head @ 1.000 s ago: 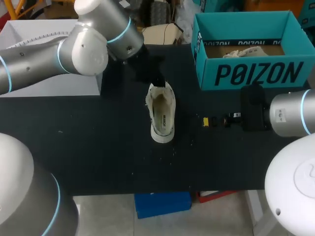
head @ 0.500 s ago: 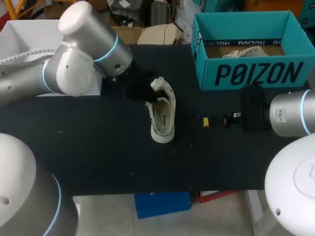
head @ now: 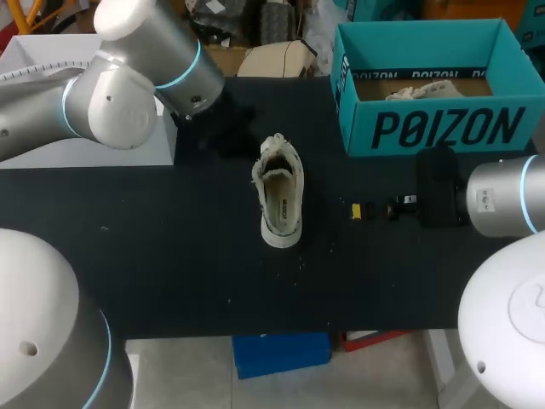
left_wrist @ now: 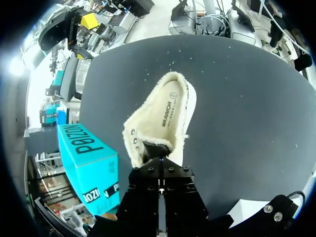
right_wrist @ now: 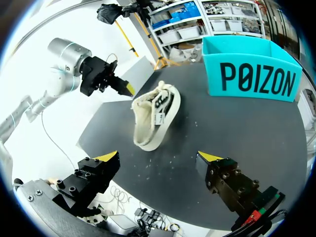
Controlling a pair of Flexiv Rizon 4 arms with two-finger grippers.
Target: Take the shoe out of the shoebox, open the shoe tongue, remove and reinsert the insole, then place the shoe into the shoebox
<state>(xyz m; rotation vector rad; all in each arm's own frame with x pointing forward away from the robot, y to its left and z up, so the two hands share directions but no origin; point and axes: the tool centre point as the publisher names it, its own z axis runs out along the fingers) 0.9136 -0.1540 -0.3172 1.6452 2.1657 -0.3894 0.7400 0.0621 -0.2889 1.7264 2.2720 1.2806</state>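
Shoe (head: 279, 200): upright on the bench (head: 170, 256), well apart from the shoebox (head: 426, 128).
Left end effector (right_wrist: 127, 89): fingers together, empty, just beside the shoe's tongue end.
Right end effector (right_wrist: 158, 158): wide open, empty, off to the shoe's right.
Risk: closed fingers could tip the shoe rather than catch its tongue.

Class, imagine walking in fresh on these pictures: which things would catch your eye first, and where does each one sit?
The bright teal shoebox stands out at the black table's far right corner, open on top. A cream fleece-lined shoe sits alone mid-table, with the left gripper close by its toe end and the right gripper, jaws wide open, off to its right.
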